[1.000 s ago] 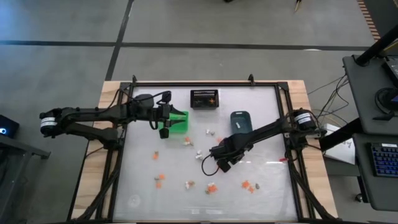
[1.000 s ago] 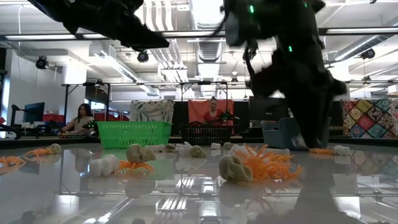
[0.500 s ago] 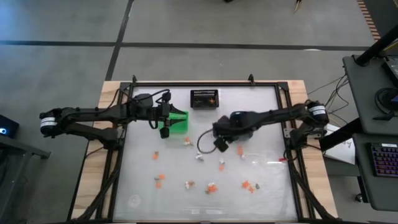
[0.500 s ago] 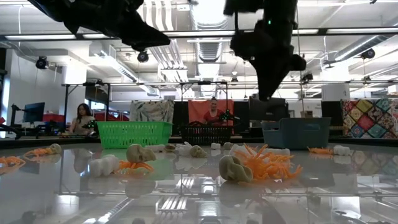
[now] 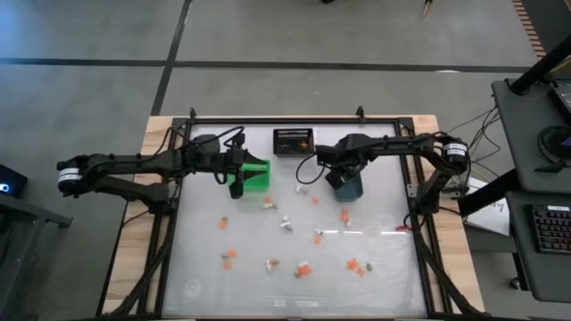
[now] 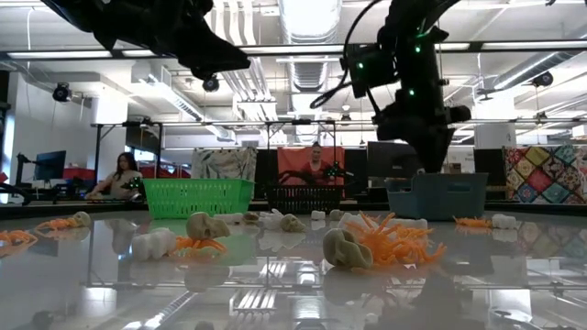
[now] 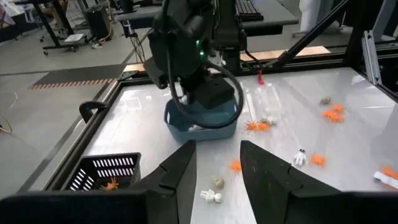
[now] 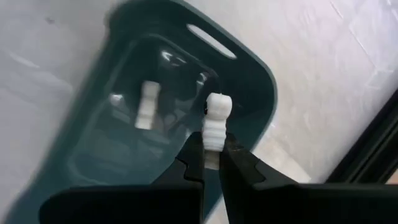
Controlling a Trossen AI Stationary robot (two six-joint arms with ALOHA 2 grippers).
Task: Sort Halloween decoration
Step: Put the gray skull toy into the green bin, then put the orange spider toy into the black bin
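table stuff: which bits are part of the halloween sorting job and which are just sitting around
Part of the job:
- right gripper, shut on a white trinket above the blue-grey bin
- left gripper, open, beside the green bin
- black mesh bin
- loose orange, white and tan trinkets on the table

Just around:
- people beyond the table
- keyboard on a side desk

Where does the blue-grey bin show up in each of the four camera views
High view: the blue-grey bin sits right of table centre, partly under the right gripper.
Low view: right of centre at the far table edge, beside the black mesh bin.
Left wrist view: mid-picture, beneath the right arm.
Right wrist view: left and middle of the frame, below the held white trinket.
Shared landmark: the right gripper above it.
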